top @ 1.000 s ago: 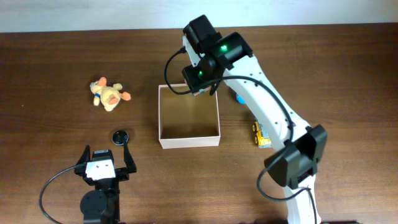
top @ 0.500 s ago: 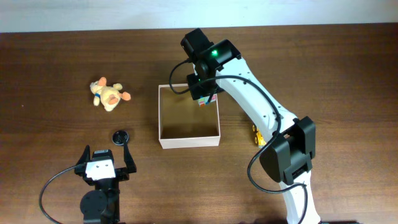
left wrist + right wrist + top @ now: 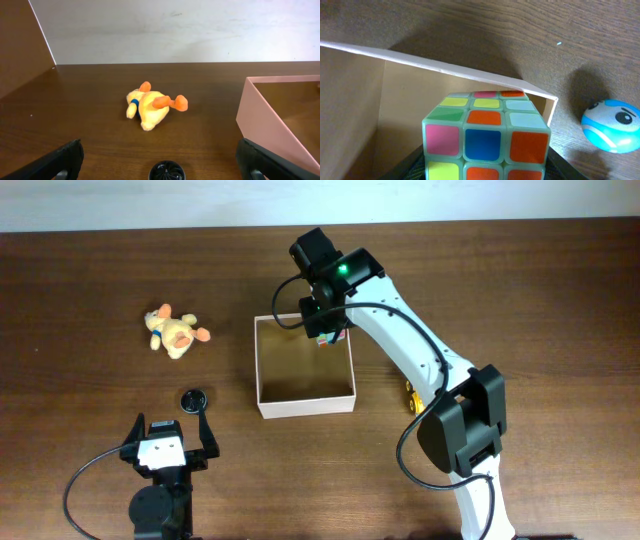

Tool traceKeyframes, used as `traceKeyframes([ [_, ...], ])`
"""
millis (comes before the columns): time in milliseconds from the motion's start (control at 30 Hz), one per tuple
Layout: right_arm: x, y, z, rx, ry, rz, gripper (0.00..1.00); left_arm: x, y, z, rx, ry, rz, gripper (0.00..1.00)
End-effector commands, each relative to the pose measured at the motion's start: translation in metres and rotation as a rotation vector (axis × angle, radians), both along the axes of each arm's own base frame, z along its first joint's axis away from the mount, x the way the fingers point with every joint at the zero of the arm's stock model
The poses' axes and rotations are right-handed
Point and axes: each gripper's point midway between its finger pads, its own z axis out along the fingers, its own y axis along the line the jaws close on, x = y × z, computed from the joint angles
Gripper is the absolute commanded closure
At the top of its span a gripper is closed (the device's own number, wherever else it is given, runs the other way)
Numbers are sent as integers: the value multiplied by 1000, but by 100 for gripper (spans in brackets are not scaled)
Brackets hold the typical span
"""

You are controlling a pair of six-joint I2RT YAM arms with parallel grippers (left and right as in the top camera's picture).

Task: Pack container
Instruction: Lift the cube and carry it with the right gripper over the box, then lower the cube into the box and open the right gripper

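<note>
Nearest us, the left hand (image 3: 170, 435) sits spread wide, gripping nothing, with a small black disc (image 3: 194, 398) just ahead of it on the desk (image 3: 80, 300). The container (image 3: 305, 406) stands mid-desk. Over its far right corner we note the right hand (image 3: 325, 332) clamped on a colour cube (image 3: 487, 135). A blue ball (image 3: 611, 125) lies just outside that corner.

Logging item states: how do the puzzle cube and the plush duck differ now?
The puzzle cube is hard-edged with multicoloured squares; the plush duck is soft, yellow and orange. The cube is held by the right gripper over the container's corner; the duck lies on the table left of it. Both are small toys.
</note>
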Motion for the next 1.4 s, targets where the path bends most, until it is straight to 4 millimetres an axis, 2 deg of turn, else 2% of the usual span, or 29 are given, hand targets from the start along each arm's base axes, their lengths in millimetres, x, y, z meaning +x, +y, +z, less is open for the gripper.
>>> traceKeyframes([
  [0,3,-6,-5,-20,-7,-32,45,0,-2,-1,-7,-1,-9,1],
  [400,1,-12,-15,-44,3,-56,44,0,-2,-1,-7,-1,-9,1],
  [633,1,-11,-15,-41,4,-54,28,0,-2,-1,-7,-1,-9,1],
  [800,1,-10,-14,-37,2,-53,26,0,-2,-1,-7,-1,-9,1],
  [1033,-9,9,-14,47,49,41,23,0,-2,-1,-7,-1,-9,1],
  [1267,-25,34,-14,59,54,228,14,0,-2,-1,-7,-1,-9,1],
  [1367,-33,47,-13,45,36,326,13,0,-2,-1,-7,-1,-9,1],
])
